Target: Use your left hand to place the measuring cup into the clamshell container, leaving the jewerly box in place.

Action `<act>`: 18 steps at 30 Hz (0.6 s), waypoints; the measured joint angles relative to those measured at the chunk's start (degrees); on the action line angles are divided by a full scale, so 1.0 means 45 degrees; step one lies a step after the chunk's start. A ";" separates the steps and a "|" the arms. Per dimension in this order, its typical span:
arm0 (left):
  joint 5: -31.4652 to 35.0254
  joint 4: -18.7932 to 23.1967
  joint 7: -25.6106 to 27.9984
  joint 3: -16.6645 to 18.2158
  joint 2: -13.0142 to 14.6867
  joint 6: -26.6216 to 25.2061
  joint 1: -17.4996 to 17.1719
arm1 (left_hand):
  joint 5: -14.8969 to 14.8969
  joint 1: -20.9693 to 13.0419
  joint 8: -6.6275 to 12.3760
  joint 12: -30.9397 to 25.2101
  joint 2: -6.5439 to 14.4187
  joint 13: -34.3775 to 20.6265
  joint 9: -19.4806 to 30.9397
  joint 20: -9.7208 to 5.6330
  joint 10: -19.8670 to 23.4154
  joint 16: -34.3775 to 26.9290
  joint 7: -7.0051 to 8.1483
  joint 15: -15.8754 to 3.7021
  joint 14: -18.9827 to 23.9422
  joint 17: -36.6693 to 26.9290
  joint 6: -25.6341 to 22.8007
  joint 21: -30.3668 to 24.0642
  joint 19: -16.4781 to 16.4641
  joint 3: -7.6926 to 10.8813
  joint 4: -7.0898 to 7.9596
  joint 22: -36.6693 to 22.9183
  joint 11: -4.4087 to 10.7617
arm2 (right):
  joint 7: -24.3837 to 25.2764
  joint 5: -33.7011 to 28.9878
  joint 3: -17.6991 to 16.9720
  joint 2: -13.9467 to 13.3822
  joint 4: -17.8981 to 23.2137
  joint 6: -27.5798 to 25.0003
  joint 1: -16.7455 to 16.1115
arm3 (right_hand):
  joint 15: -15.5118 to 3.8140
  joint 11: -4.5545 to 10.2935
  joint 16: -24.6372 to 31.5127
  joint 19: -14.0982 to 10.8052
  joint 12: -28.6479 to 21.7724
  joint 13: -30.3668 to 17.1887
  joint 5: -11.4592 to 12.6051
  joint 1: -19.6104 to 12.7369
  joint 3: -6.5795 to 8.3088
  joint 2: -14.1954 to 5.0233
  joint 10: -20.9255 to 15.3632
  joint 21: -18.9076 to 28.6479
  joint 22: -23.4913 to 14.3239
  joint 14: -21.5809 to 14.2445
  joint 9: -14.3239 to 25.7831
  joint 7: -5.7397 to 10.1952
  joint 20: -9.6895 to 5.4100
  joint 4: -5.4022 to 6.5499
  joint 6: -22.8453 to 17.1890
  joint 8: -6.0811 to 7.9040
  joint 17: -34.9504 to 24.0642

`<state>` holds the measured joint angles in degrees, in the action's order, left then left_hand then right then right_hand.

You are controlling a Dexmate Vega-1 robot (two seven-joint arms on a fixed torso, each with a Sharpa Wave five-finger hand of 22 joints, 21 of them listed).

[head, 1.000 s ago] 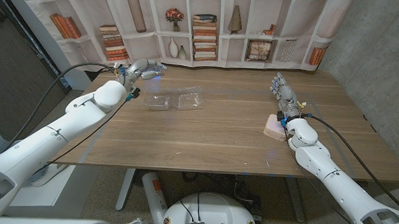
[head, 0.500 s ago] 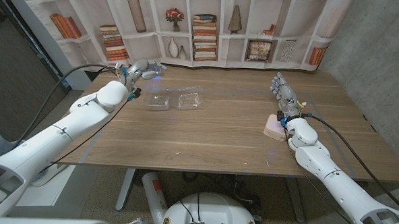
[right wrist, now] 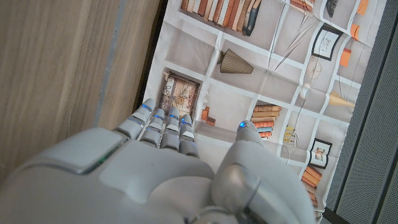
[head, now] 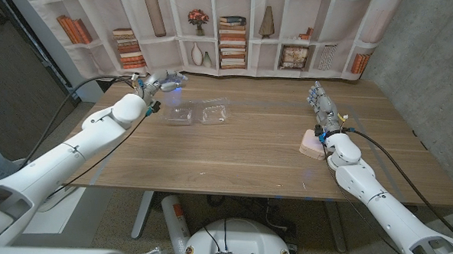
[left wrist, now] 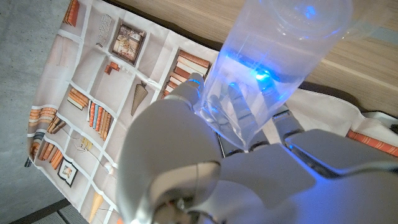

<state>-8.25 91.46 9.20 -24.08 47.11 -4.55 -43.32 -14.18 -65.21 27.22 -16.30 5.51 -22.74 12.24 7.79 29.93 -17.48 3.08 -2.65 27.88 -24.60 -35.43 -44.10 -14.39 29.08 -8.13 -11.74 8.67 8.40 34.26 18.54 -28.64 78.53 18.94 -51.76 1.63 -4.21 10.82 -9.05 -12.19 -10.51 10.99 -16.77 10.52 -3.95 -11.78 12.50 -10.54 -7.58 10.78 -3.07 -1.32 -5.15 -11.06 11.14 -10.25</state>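
Fingers (left wrist: 186, 99) of the left hand (head: 158, 81) are wrapped around the clear measuring cup (left wrist: 280, 56), held up near the table's (head: 256, 151) far left corner, just beyond the open clamshell container (head: 200, 113). Right hand (head: 323, 110) holds nothing, fingers straight and slightly apart, beside the pink jewelry box (head: 312, 144).

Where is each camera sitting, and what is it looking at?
Head view: up on the robot's head, looking down the wooden table at the clamshell container and the pink jewelry box; both arms show.
Left wrist view: on the left wrist, looking along the left robot hand holding the clear measuring cup.
Right wrist view: on the right wrist, looking along the right robot hand, fingers spread, toward the bookshelf backdrop.
Shared: all three views show the table and backdrop; head and left wrist views both show the cup.
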 measured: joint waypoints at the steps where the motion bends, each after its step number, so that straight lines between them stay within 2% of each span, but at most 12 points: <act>1: 0.0000 -0.0016 0.0000 -0.0006 -0.0005 0.0010 0.0006 | 0.0000 -0.0001 0.0000 0.0000 0.0003 0.0000 0.0000 0.0000 0.0012 0.0000 0.0000 0.0000 0.0000 0.0000 0.0000 0.0000 0.0000 0.0000 0.0000 0.0000 0.0011 | 0.0002 -0.0003 0.0000 0.0000 0.0002 -0.0001 -0.0002 | 0.0000 0.0000 0.0000 0.0000 0.0000 0.0000 0.0000 0.0000 0.0000 0.0000 0.0000 0.0000 0.0000 0.0000 0.0000 0.0000 0.0000 0.0000 0.0000 0.0000 0.0000; 18: 0.0047 -0.0766 -0.0217 -0.0470 -0.0406 0.0285 0.0393 | 0.0002 0.0035 0.0000 0.0049 0.0042 -0.0058 0.0002 0.0000 0.0012 0.0000 -0.0001 -0.0027 0.0027 -0.0058 0.0001 -0.0049 -0.0002 0.0074 -0.0002 -0.0001 0.0012 | 0.0055 -0.0057 -0.0012 0.0005 0.0027 0.0028 -0.0035 | 0.0000 0.0000 0.0000 0.0000 0.0000 0.0000 0.0000 0.0000 0.0000 0.0000 0.0000 -0.0049 0.0001 0.0000 0.0000 0.0000 0.0000 0.0001 0.0000 0.0000 0.0000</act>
<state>-8.04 88.02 8.22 -26.19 45.29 -3.26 -41.55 -14.17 -65.05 27.22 -16.08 5.70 -23.01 12.25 7.79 29.98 -17.48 3.08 -2.77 28.00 -24.86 -35.43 -44.32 -14.40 29.41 -8.14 -11.74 8.72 8.65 34.00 18.49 -28.61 78.65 19.06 -51.91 1.63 -4.21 10.82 -9.05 -12.19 -10.51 10.99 -16.77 10.52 -3.94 -11.78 12.28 -10.53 -7.58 10.78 -3.07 -1.32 -5.14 -11.06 11.14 -10.25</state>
